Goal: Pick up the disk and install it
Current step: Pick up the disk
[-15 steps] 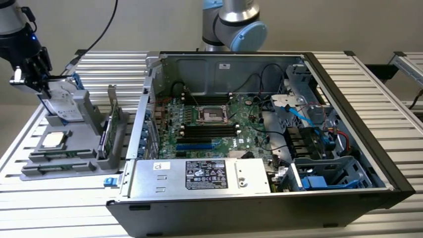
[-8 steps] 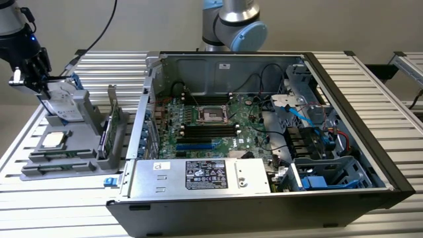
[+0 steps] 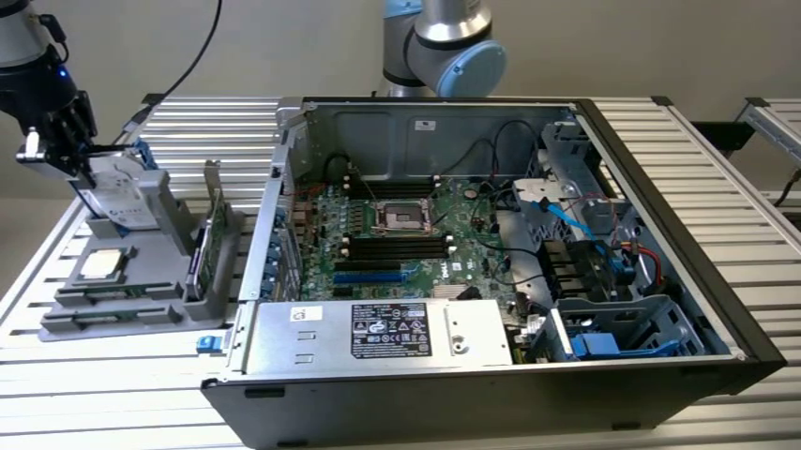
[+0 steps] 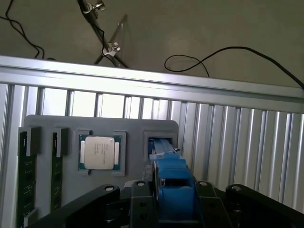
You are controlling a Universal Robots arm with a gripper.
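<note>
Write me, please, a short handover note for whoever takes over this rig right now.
Gripper: down at the top of the disk, on its blue frame; whether it has a grip cannot be confirmed.
Disk: standing in its slot in the grey holder, at the exterior view's left, outside the open computer case.
Done: the gripper has reached the disk.
Left: the disk is not yet lifted out and not yet installed in the case.

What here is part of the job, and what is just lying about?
Job: the disk; the gripper at it; the open computer case.
Lying about: the square chip; two green cards.
</note>
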